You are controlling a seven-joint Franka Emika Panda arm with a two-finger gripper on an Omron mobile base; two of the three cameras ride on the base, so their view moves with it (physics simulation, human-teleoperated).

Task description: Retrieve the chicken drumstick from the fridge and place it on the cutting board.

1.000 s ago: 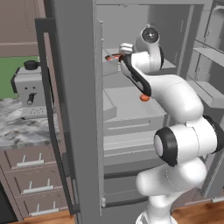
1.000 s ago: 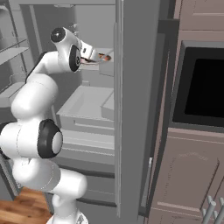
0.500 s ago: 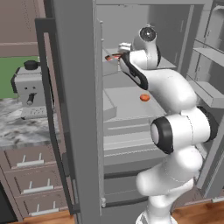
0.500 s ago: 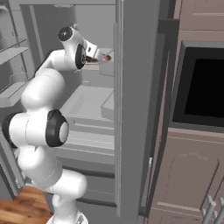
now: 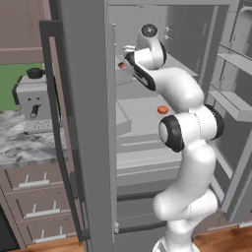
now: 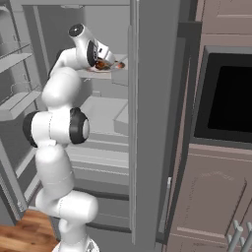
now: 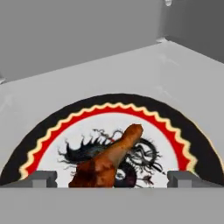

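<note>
The arm is seen reaching deep into the open fridge (image 5: 83, 123), with the gripper (image 7: 112, 178) held at the upper shelf (image 7: 183, 70). In the hand view a round plate (image 7: 48, 127) is shown lying on that pale grey shelf, its rim black with a red and yellow zigzag band and its white centre marked with a dark drawing. The drumstick (image 7: 109, 159) is found on this plate, its thin end pointed away from the camera and its thick end lying low between the two finger tips (image 7: 43, 178). The jaws are set wide, one tip to each side of the drumstick, and no touch between tips and meat can be made out. In the right base view the gripper (image 6: 109, 60) is seen just over the plate (image 6: 101, 70) near the fridge's door-side edge, with a reddish-brown bit of the drumstick (image 6: 102, 64) visible beneath it. In the left base view the hand is turned toward the left wall of the fridge, and a little of the plate's (image 5: 121, 65) red rim is seen beside it. A small red-orange ball (image 5: 162, 110) is seen on the lower shelf, well below the gripper. Outside the fridge, to the left, a coffee machine (image 5: 32, 101) is stood on a marble tabletop (image 5: 19, 147) above drawers (image 5: 34, 206). To the right of the fridge, a black oven (image 6: 226, 93) is set into brown cabinets (image 6: 211, 197).
</note>
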